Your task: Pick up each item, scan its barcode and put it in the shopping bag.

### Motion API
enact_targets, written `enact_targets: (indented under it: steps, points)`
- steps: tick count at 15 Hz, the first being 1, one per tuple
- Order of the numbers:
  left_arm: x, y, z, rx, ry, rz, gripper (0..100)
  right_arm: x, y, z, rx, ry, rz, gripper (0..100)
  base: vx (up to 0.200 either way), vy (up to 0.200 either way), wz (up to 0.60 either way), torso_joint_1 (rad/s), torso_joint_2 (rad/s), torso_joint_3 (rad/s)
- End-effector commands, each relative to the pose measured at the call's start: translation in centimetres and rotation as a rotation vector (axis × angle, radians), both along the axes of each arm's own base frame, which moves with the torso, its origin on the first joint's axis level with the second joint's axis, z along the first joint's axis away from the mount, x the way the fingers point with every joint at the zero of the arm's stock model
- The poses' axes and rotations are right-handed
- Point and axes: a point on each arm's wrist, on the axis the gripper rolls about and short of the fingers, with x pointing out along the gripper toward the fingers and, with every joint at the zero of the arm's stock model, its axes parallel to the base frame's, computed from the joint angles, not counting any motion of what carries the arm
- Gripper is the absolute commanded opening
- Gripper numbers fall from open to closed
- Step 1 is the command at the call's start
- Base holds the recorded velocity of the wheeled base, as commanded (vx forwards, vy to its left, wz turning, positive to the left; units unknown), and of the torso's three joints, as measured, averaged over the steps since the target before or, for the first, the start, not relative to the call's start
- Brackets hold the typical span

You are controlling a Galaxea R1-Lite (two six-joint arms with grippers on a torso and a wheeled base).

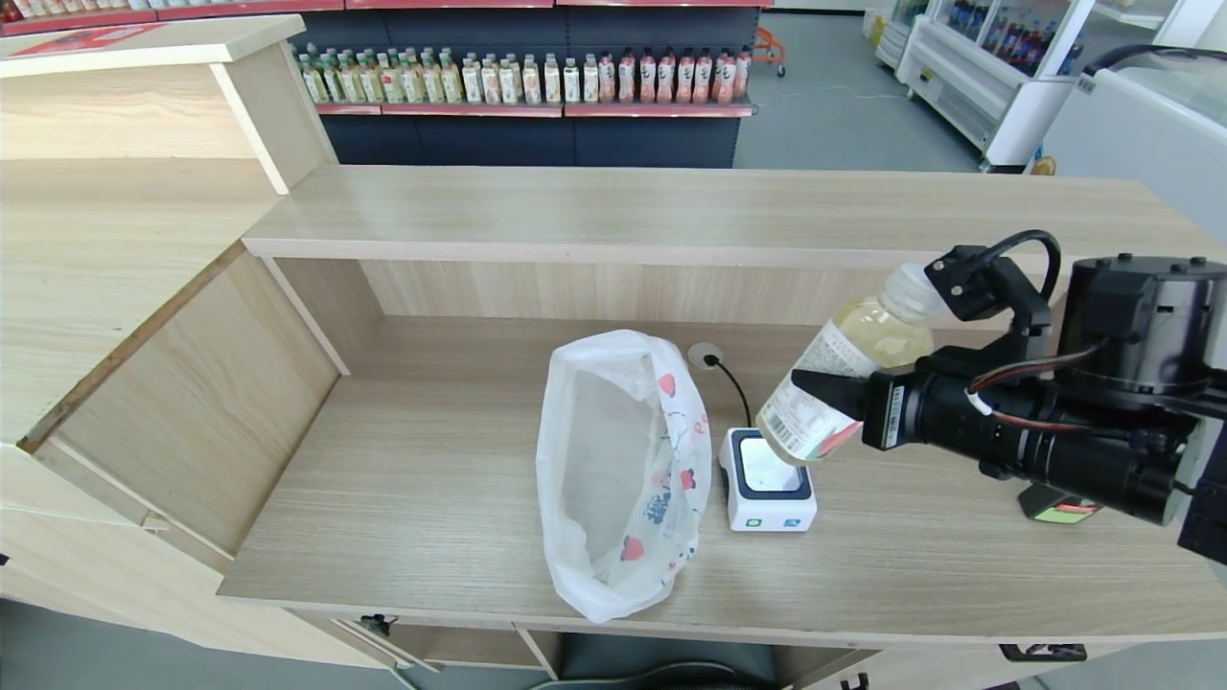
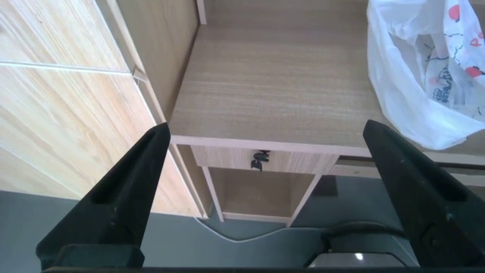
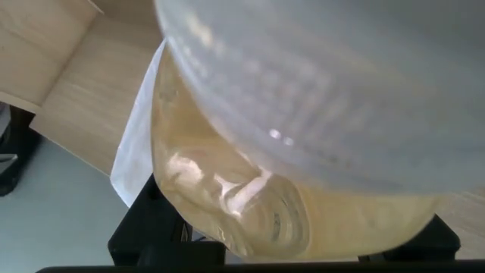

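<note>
**Bottle hanging over the scanner, clamped in my right fingers**

Bottle point(image 1: 848, 369) of pale yellow liquid is sitting tilted in my right fingers point(image 1: 826, 391), which are clamping on its labelled lower half. Its cap is pointing up and away from me, and its base is dipping below the fingers. The scanner point(image 1: 767, 482) is sitting on the surface point(image 1: 431, 479) just under the fingers, with the bottle's base hanging close above its glass top; I cannot tell whether the two are touching. The scanner's black cable is running away from the fingers to a round hole in the surface.

The shopping bag point(image 1: 618, 470), white with red prints, is lying just past the scanner on the side away from my right fingers, its mouth gaping upward.

My left fingers point(image 2: 129, 197) are standing wide apart, holding nothing. They are hanging off the near edge of the surface, with the bag ahead of them and off to one side.
</note>
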Motion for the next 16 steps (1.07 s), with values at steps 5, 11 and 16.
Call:
enact_targets:
  steps: [5, 11, 16]
  points:
    - [0.0, 0.0, 0.0, 0.000, 0.000, 0.000, 100, 2.0, 1.3, -1.9, -0.029, 0.055, 0.008, 0, 0.000, 0.160, 0.00, 0.003, 0.00, 0.005]
    - [0.0, 0.0, 0.0, 0.000, 0.000, 0.000, 100, 5.9, 3.8, -5.9, -0.048, 0.086, 0.024, 0, 0.000, 0.000, 0.00, 0.000, 0.00, 0.000]
    - [0.0, 0.0, 0.0, 0.000, 0.000, 0.000, 100, 8.8, 8.4, -9.1, -0.045, 0.068, 0.089, 0, 0.000, 0.000, 0.00, 0.000, 0.00, 0.000]
